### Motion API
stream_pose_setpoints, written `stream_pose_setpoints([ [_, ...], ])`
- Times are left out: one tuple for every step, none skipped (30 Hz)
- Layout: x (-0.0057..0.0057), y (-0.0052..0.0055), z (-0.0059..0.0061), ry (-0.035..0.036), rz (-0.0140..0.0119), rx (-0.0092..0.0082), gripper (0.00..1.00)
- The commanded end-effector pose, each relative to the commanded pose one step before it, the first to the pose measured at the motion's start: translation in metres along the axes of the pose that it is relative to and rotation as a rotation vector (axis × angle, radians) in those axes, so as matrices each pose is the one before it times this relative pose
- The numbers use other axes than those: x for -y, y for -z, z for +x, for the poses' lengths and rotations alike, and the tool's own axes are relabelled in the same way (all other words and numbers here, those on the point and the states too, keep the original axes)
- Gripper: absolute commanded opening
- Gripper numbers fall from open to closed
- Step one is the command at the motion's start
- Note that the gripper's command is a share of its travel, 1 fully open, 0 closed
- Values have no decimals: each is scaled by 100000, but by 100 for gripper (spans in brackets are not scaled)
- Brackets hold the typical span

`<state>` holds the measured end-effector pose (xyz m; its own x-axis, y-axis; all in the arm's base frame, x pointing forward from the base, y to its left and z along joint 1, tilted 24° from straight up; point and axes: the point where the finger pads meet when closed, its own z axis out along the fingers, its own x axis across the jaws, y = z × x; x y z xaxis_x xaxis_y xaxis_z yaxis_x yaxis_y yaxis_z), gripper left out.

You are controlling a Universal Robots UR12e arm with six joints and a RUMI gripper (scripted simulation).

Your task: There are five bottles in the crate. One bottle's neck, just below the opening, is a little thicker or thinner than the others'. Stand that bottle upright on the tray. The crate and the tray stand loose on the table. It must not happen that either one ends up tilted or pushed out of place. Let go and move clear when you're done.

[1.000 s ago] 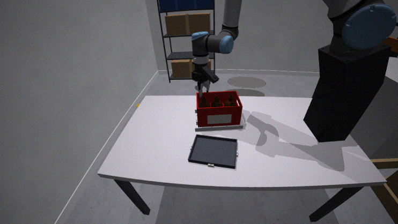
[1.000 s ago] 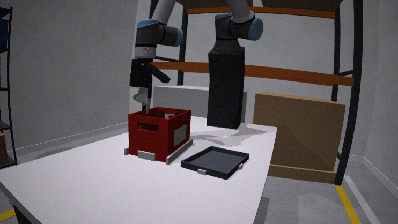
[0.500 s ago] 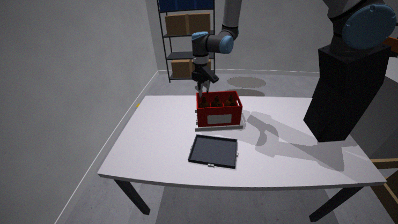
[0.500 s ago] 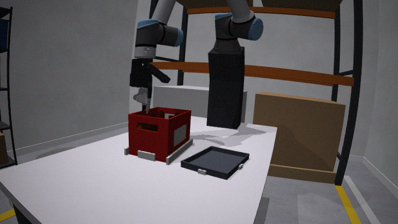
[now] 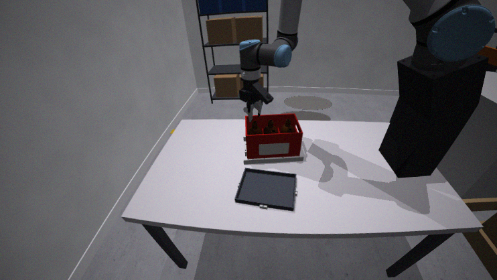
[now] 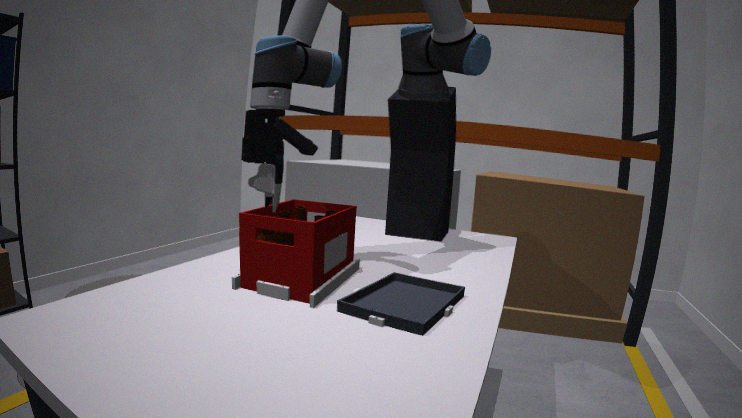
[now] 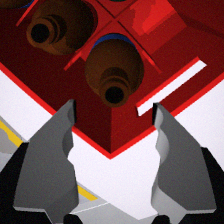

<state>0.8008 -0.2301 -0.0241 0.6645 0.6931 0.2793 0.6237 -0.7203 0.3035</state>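
Evidently sound and level, the pale counter point(image 5: 194, 167) point(image 6: 181, 337) bore the crate and the tray. A single arm point(image 5: 267, 53) point(image 6: 275, 67) reached over it, its wrist above the crate's end farther from the black pedestal point(image 5: 400, 165) point(image 6: 393, 223). The red crate point(image 5: 254, 151) point(image 6: 275, 267) point(image 7: 100, 125) stood upright, with a low grey rail point(image 5: 273, 160) point(image 6: 334, 283) alongside its base on the tray side. Near that rail, the dark tray point(image 5: 266, 187) point(image 6: 405, 298) lay flat and bore no bottle. The fingers point(image 5: 250, 112) point(image 6: 276, 196) were found partly spread, pointing down at the crate's corner, with nothing pinched between them. Three brown bottle tops showed in the top view; the wrist view found the corner bottle point(image 7: 114, 70) just ahead of the fingertips and apart from them, another bottle point(image 7: 62, 25) beside it. The bottle with the odd neck could not be singled out; all bottles seen were inside the crate.

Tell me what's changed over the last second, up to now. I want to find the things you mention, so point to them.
Nothing visibly: the open gripper point(image 5: 254, 117) point(image 6: 272, 206) point(image 7: 114, 102) took hold of nothing and let go of nothing. Arm, crate point(image 5: 252, 141) point(image 6: 275, 267) point(image 7: 90, 142) and tray point(image 5: 267, 189) point(image 6: 405, 299) look as they were.
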Motion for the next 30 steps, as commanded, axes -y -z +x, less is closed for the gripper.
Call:
stream_pose_setpoints([
  [-59, -82, 30, 20, -116, -41, 38],
  [0, -47, 0, 0, 0, 0, 38],
  [0, -53, 0, 0, 0, 0, 38],
  [0, -59, 0, 0, 0, 0, 38],
  [0, -65, 0, 0, 0, 0, 38],
  [0, -72, 0, 0, 0, 0, 38],
  [0, -77, 0, 0, 0, 0, 38],
  [0, -83, 0, 0, 0, 0, 38],
  [0, 0, 0, 0, 0, 0, 38],
  [0, 0, 0, 0, 0, 0, 38],
  [0, -89, 0, 0, 0, 0, 38],
  [0, -94, 0, 0, 0, 0, 38],
  [0, -99, 0, 0, 0, 0, 38],
  [0, -103, 0, 0, 0, 0, 38],
  [0, -107, 0, 0, 0, 0, 38],
  [0, -111, 0, 0, 0, 0, 38],
  [0, -114, 0, 0, 0, 0, 38],
  [0, -117, 0, 0, 0, 0, 38],
  [0, -119, 0, 0, 0, 0, 38],
  [0, -120, 0, 0, 0, 0, 38],
  [0, -122, 0, 0, 0, 0, 38],
  [0, -122, 0, 0, 0, 0, 38],
  [0, -122, 0, 0, 0, 0, 38],
  [0, -122, 0, 0, 0, 0, 38],
  [0, -121, 0, 0, 0, 0, 38],
  [0, 0, 0, 0, 0, 0, 38],
  [0, 0, 0, 0, 0, 0, 38],
  [0, -119, 0, 0, 0, 0, 38],
  [0, -117, 0, 0, 0, 0, 38],
  [0, -114, 0, 0, 0, 0, 38],
])
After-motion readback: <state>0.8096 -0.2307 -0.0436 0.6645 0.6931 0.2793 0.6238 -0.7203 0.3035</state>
